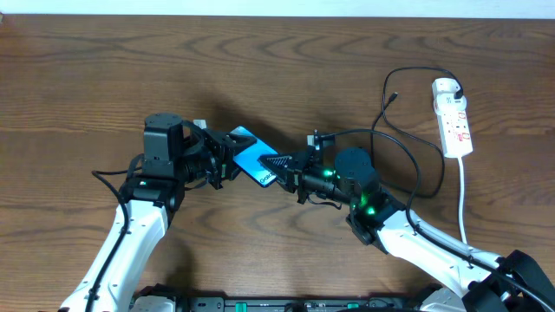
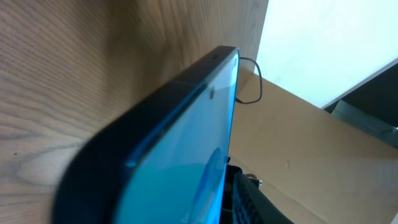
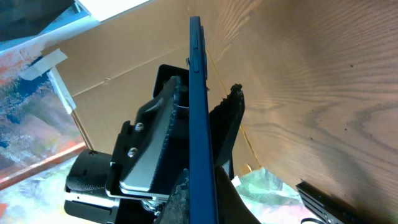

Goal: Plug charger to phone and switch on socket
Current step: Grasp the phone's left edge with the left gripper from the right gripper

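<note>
Found phone [image 1: 254,156] at desk [image 1: 277,52] middle, tilted on edge, blue screen visible from above. Noted right end effector [image 1: 284,165] clamped on its right end. Noted left end effector [image 1: 224,161] at its left end, jaws apart, one finger [image 3: 229,121] on each side of the phone, gap visible. Saw it raised clear of the desk. Traced charger [image 1: 414,147] looping toward the right edge, connector tip loose on the desk, plug at the far end of socket [image 1: 457,126] near the back right corner.
</note>
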Controlling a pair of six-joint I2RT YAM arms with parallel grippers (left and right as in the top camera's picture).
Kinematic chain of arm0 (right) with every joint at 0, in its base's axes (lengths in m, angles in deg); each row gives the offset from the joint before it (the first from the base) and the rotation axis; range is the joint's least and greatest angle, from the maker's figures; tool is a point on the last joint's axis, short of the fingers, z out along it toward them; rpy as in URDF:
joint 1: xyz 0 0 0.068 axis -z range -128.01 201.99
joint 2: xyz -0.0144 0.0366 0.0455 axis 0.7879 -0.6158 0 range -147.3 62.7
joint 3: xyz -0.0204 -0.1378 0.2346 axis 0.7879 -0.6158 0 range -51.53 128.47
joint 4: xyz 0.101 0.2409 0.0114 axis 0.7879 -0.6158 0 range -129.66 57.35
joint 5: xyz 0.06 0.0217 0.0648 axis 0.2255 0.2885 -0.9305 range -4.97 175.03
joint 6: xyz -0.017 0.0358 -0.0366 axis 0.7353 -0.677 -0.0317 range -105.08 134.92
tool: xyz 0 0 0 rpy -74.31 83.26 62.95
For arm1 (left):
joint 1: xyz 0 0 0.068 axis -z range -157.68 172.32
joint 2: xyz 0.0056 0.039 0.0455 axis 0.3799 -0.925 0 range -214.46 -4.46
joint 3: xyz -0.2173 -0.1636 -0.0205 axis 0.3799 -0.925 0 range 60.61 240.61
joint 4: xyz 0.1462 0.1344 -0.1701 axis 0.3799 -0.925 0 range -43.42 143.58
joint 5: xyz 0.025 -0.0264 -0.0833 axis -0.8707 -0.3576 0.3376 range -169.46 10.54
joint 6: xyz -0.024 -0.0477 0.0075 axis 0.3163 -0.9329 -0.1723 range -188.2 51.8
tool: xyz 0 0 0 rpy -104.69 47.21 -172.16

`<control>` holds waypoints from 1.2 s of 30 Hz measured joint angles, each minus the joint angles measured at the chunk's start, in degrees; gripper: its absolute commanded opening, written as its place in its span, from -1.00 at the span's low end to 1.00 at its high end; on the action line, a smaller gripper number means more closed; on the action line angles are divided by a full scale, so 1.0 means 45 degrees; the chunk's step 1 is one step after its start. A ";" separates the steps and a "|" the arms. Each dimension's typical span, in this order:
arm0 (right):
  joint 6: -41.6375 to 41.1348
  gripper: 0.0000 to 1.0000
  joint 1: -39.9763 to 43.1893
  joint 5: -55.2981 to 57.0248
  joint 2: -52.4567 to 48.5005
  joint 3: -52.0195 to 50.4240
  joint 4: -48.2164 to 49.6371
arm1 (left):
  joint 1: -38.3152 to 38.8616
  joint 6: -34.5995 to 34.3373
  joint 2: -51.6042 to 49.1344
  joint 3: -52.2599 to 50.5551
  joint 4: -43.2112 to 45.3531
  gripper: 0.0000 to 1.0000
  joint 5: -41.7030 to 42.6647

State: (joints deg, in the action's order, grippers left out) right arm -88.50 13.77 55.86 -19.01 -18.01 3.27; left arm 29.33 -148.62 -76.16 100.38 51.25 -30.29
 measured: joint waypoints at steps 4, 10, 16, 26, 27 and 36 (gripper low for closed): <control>-0.0253 -0.98 -0.0010 0.0204 0.0000 0.0010 0.0073 | 0.0019 -0.0170 0.0000 0.0000 0.0000 -0.59 -0.0199; -0.1112 -0.97 0.0000 0.0418 0.0005 0.0015 0.0068 | 0.0053 -0.0379 0.0000 0.0000 0.0131 -0.79 -0.0452; -0.1409 -0.97 0.0010 0.0549 0.0005 0.0044 0.0087 | 0.0092 -0.1005 0.0005 0.0000 0.0403 -0.85 -0.0627; -0.1243 -0.94 0.0039 0.1141 0.0083 0.0267 0.0291 | 0.0126 -0.2001 0.0000 -0.0029 0.1987 -0.85 -0.0777; -0.1239 -0.92 0.0039 0.1166 0.0092 0.0277 0.0291 | 0.0126 -0.2084 0.0000 -0.0029 0.2064 -0.85 -0.0787; -0.0884 -0.69 0.0034 0.1341 0.0102 0.0306 0.0277 | 0.0160 -0.2361 -0.0049 -0.0049 0.2132 -0.85 -0.0908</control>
State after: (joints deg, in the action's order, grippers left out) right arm -92.47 13.93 61.90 -18.55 -16.63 4.51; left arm 30.05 -159.24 -76.38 100.16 60.85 -34.38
